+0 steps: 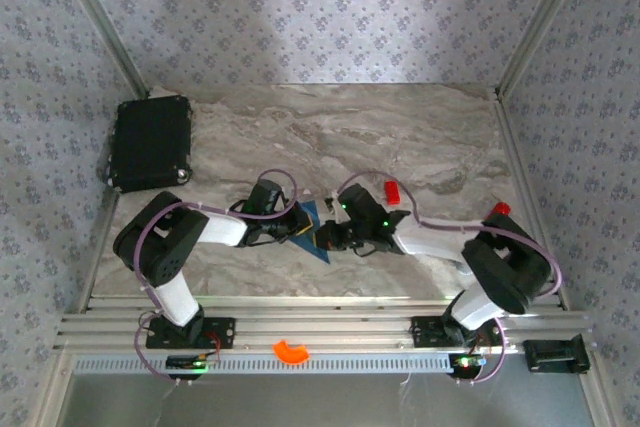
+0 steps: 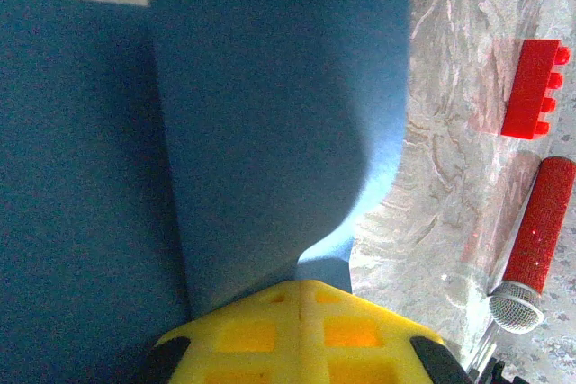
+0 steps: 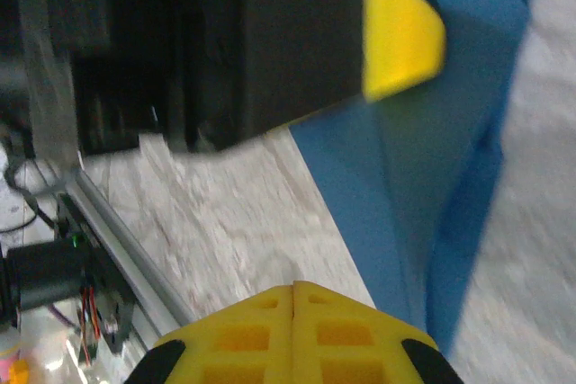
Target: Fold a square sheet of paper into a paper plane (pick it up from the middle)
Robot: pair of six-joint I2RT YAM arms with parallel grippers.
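Observation:
The square sheet of paper [image 1: 312, 225] lies creased between the two arms as a dark blue triangular shape, its point toward the near edge. In the left wrist view a large flap of the paper [image 2: 270, 123] stands up from the table. My left gripper [image 2: 304, 283] is shut on the paper's edge, its yellow jaws pressed together, and sits at the sheet's left side [image 1: 294, 231]. My right gripper [image 3: 295, 287] is shut with nothing in it. It hangs over the paper [image 3: 423, 177], at the sheet's right side [image 1: 330, 238].
A small red block [image 1: 397, 192] [image 2: 535, 87] lies right of the paper, with a red-handled microphone [image 2: 538, 236] nearby. A black case [image 1: 150, 142] sits at the back left. An orange curved piece [image 1: 291, 351] rests on the front rail. Open marble table [image 1: 400, 137] stretches behind.

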